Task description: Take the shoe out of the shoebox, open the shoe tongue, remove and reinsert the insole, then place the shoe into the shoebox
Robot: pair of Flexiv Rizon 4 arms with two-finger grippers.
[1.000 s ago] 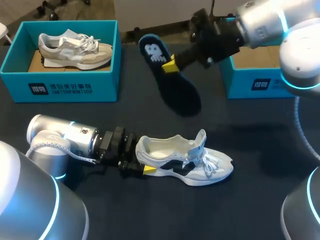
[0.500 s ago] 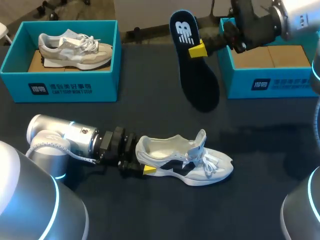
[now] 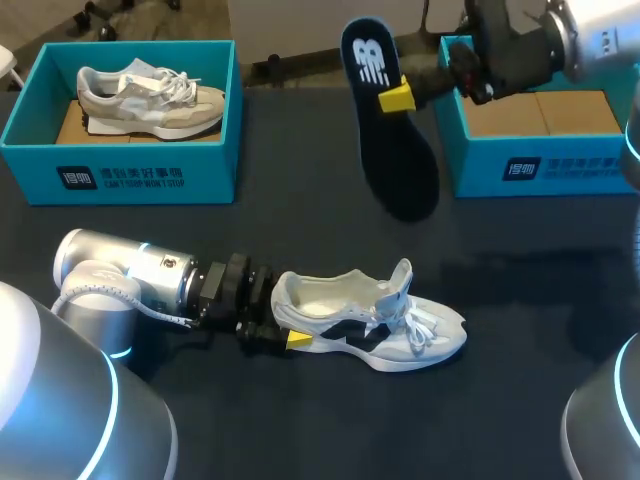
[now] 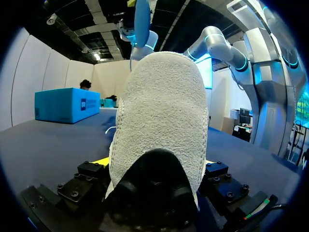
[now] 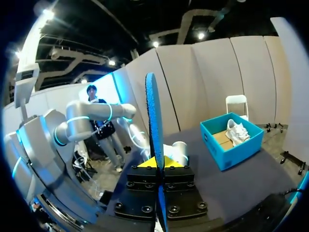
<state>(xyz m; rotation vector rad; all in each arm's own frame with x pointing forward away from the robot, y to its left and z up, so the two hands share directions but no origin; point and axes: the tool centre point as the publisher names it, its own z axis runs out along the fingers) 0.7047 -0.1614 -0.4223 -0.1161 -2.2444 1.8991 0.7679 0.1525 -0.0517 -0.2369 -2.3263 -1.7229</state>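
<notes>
Colours on the dark navy table (image 3: 300, 430)
The shoe (image 3: 370, 325) is shown white with a black side mark; the insole (image 3: 392, 155) is dark, blue-edged, stamped with a white logo. The far-left box (image 3: 120, 178) and far-right box (image 3: 540, 170) are teal, printed black; a beige shoe (image 3: 150, 95) is white-laced. Yellow tips are borne by the left gripper (image 3: 283, 322) and right gripper (image 3: 393, 98).

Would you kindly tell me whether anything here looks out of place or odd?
Only the insole stands out: it hangs in the air, pinched by the right gripper, out of the white shoe, which lies on the table with its heel in the left gripper. Nothing looks spilled or damaged.
</notes>
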